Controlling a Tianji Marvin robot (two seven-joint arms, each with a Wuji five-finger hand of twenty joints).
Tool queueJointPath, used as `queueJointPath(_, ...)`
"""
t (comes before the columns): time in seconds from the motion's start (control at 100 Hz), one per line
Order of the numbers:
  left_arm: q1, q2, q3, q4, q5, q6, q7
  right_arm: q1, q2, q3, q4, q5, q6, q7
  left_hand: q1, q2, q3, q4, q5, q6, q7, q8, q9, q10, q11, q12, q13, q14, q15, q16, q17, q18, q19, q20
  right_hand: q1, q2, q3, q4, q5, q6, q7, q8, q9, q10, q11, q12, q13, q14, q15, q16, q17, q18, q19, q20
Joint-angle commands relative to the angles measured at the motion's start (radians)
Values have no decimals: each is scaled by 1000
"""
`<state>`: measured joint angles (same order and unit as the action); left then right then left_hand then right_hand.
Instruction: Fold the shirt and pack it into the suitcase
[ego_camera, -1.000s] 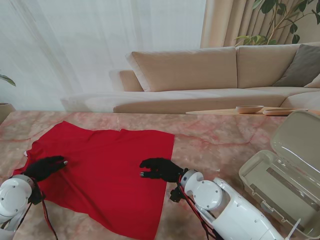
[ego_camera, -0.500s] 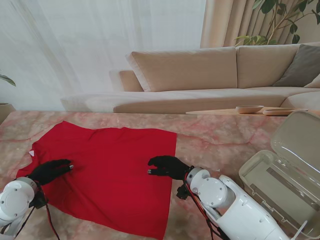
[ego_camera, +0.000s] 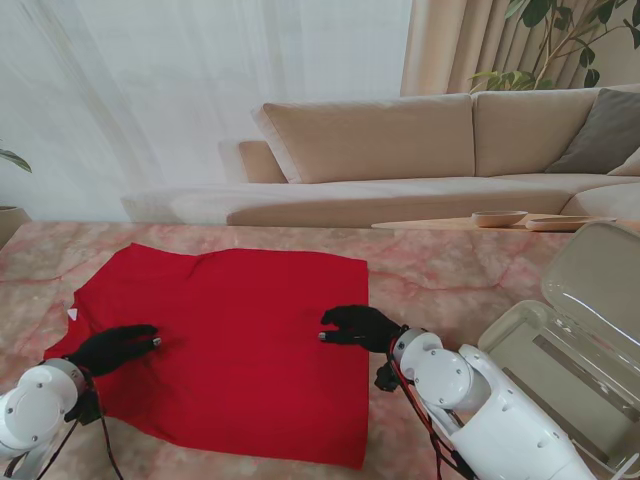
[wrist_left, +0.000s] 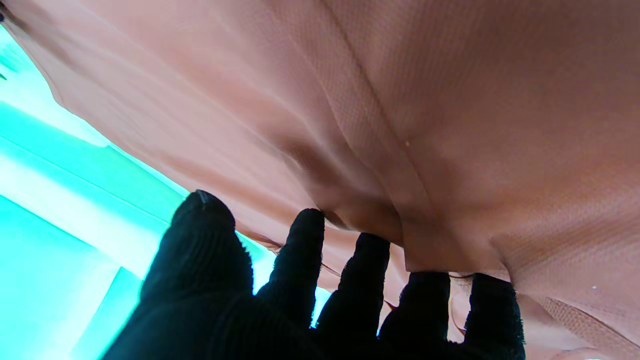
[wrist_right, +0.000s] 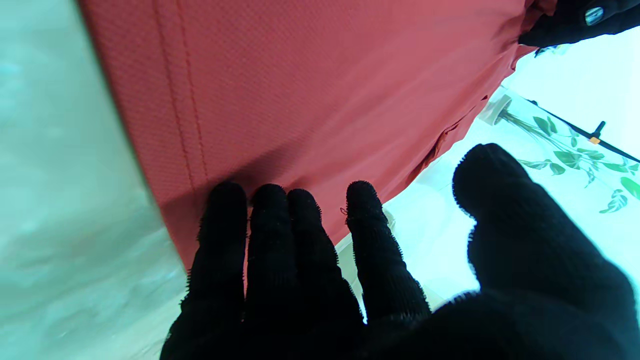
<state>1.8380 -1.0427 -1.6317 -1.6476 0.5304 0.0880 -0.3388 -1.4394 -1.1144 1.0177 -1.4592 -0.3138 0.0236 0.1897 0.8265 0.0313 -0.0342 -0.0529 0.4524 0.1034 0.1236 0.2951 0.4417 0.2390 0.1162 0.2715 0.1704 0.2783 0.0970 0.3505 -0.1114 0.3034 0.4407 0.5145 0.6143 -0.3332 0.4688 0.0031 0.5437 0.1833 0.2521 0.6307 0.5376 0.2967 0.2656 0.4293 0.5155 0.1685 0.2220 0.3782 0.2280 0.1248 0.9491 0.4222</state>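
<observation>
The red shirt (ego_camera: 230, 340) lies spread flat on the marble table, its right hem next to my right hand. My left hand (ego_camera: 115, 347) rests on the shirt's left part, fingers stretched out and fingertips (wrist_left: 307, 225) pressing into the cloth (wrist_left: 400, 100), which puckers there. My right hand (ego_camera: 360, 325) lies flat on the shirt's right edge, fingers (wrist_right: 270, 210) on the hemmed border (wrist_right: 310, 85), thumb apart. Neither hand grips fabric. The open suitcase (ego_camera: 497, 345) stands at the right, lid raised.
The marble table (ego_camera: 440, 275) runs between the shirt and the suitcase. A beige sofa (ego_camera: 400, 150) stands behind the table. A low side table with a wooden bowl (ego_camera: 498, 217) sits at the back right.
Both hands have slid to the right with the shirt under them. The shirt has moved rightward toward the suitcase and now lies squarer and flatter.
</observation>
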Motion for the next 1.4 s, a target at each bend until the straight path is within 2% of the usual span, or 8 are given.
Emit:
queueJointPath(0.0,24,-4,18,4,-6,13,-26,-23,19,16,10,-10,21,22,-10,33,-11,3,-24,-17,-7,2,-27,-12,0,8,19,38,45,38,36,43,51,42,14,2,-15,40,29,-3,11,14,14,16,16,17,13,96,-11,-13,-3,104,-25,-33)
queueJointPath(0.53,58,10,47,-84,-35,35,-109,-145,37,150,-107,-110,93,36,-14,46,-13,3,-43,-13,-15,2,-42,-9,-4,8,24,53,53,50,46,81,108,63,12,2,-15,39,32,-3,11,14,17,16,14,15,14,98,-11,-14,-4,105,-23,-36)
queueJointPath(0.81,64,13,50,-102,-37,52,-127,-163,39,172,-128,-130,95,37,-15,49,-13,3,-47,-12,-17,2,-45,-7,-5,9,18,53,52,51,41,79,117,61,12,2,-14,39,33,-4,11,14,18,15,12,14,12,96,-13,-14,-5,105,-23,-37)
queueJointPath(1.01,96,14,26,-147,-27,49,-136,-174,40,184,-158,-158,89,31,-14,51,-12,3,-49,-11,-18,3,-48,-6,-7,8,17,55,52,52,41,81,119,58,10,3,-14,38,31,-5,11,14,19,14,11,14,13,95,-14,-14,-7,108,-23,-37)
queueJointPath(1.19,145,6,-12,-200,-16,28,-106,-198,37,201,-193,-173,77,5,-14,50,-13,3,-45,-10,-18,3,-43,-5,-6,8,19,55,52,52,42,79,121,55,11,2,-13,38,31,-4,10,13,20,17,9,13,14,89,-16,-15,-6,106,-22,-35)
queueJointPath(1.39,181,-10,-53,-240,-11,-12,-36,-229,35,207,-236,-191,34,-21,-10,44,-13,2,-35,-7,-15,4,-33,-2,-5,9,29,61,56,53,47,77,127,55,9,3,-13,37,36,-5,11,13,27,15,9,13,19,89,-16,-15,-4,106,-21,-34)
